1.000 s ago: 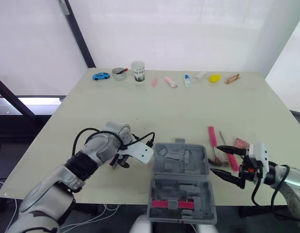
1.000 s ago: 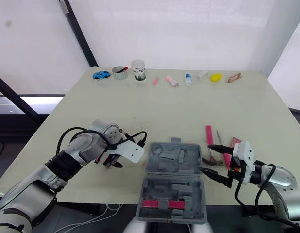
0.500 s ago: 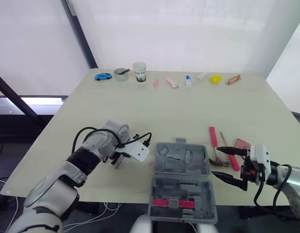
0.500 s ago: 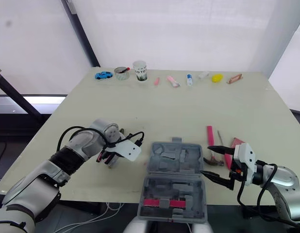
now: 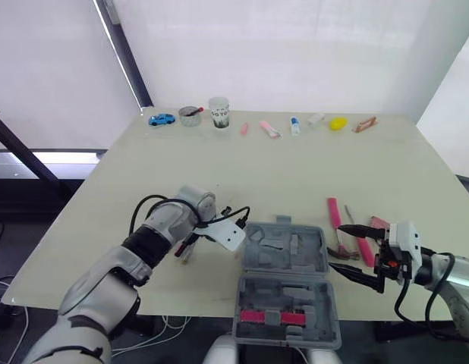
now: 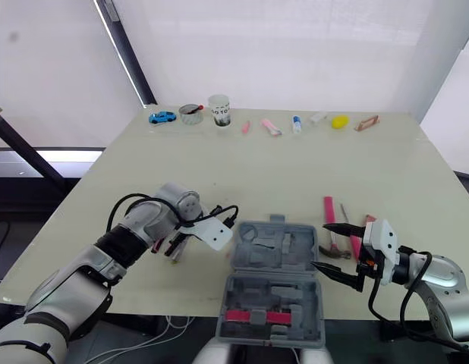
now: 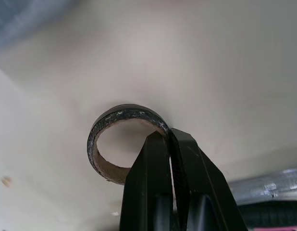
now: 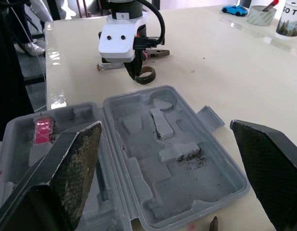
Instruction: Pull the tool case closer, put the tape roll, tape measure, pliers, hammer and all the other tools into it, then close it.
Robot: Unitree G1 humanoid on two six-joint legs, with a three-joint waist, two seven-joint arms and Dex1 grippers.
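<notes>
Left fingers (image 7: 153,163) clamped on the tape roll (image 7: 124,111) rim, just left of the open tool case (image 5: 286,254), right fingers (image 8: 71,163) spread wide, empty, at its right

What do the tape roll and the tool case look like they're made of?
Tape roll: looks like thin black tape on a brown cardboard core, matte, with a scuffed edge. Tool case: apparently moulded grey plastic, dull finish, with shaped recesses for the tools.
</notes>
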